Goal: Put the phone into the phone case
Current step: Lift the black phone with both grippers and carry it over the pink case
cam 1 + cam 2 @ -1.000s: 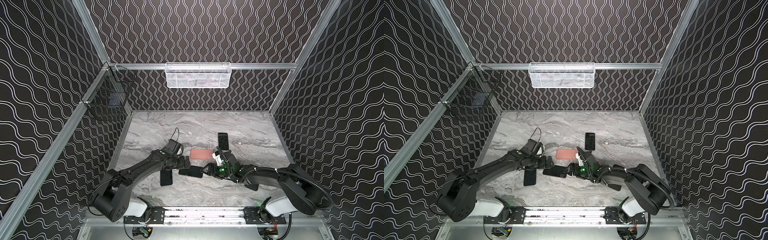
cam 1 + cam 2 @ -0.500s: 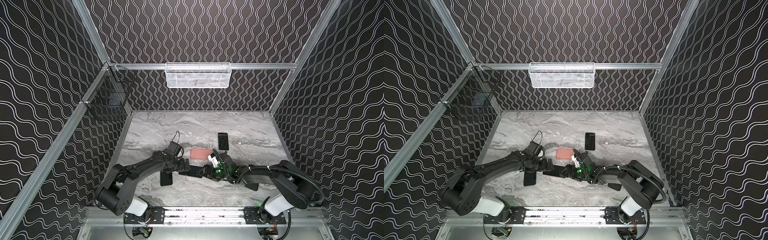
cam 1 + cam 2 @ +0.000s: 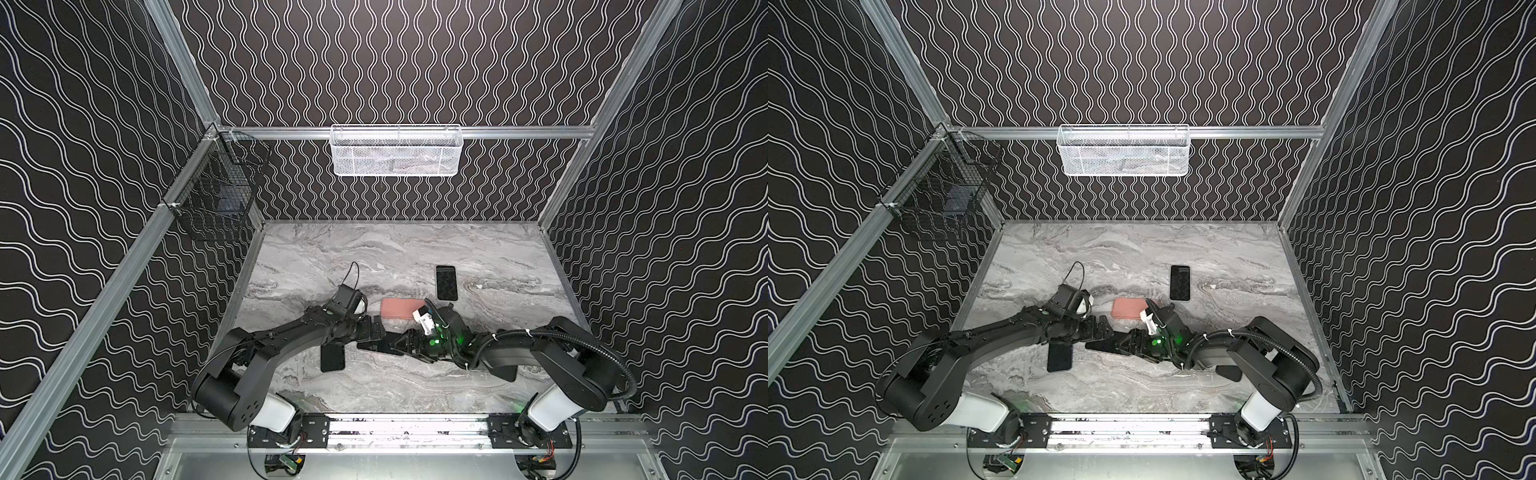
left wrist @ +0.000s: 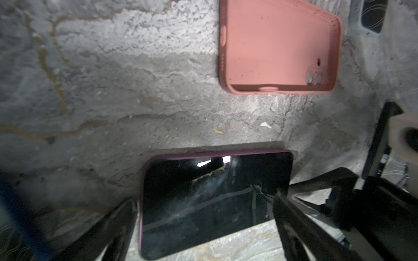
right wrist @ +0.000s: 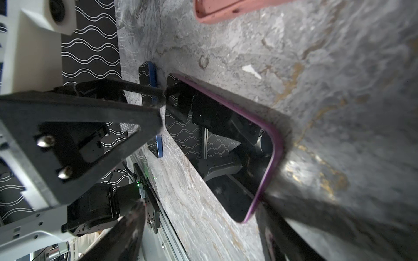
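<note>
The phone (image 3: 380, 345) is dark with a purple rim and lies screen up between my two grippers, near the front middle of the marble table. My left gripper (image 3: 376, 332) is open, and its fingers (image 4: 108, 230) stand towards the two short ends of the phone (image 4: 210, 198), spread along its length. My right gripper (image 3: 405, 344) is open too. One of its fingers (image 5: 282, 226) rests against the purple rim at a corner of the phone (image 5: 226, 144), and the other stands well off. The pink phone case (image 3: 401, 308) lies empty, hollow side up, just behind them.
A second dark phone with a blue rim (image 3: 332, 358) lies under my left forearm. A third dark phone in a grey case (image 3: 446, 282) lies farther back on the right. A white mesh basket (image 3: 397, 149) hangs on the back wall, and a black wire basket (image 3: 216, 195) on the left wall.
The right gripper has crept a little to the left, closing in on the phone. The left gripper has hardly shifted. Both have stayed open.
</note>
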You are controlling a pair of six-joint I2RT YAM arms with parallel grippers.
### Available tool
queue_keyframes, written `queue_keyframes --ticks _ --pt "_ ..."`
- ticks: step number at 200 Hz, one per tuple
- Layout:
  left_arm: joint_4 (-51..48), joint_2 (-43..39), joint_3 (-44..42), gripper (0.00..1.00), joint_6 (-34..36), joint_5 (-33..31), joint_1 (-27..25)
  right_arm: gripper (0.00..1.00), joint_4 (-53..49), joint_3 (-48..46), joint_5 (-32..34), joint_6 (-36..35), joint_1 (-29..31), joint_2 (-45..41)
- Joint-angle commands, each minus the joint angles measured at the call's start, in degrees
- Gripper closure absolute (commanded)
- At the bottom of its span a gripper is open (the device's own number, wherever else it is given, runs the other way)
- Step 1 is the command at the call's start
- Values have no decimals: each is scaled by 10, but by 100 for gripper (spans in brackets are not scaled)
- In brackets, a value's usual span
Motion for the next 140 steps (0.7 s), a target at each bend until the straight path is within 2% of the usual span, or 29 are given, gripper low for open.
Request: queue_keyframes --ticks 1,77,140 --pt "-8 1 -11 2 -12 12 0 20 21 -6 7 11 0 2" --pt "-3 -5 -19 2 -15 18 -1 21 126 -25 4 24 0 -19" --pt "11 -6 -23 2 -23 26 -2 23 138 -26 0 26 -2 -12"
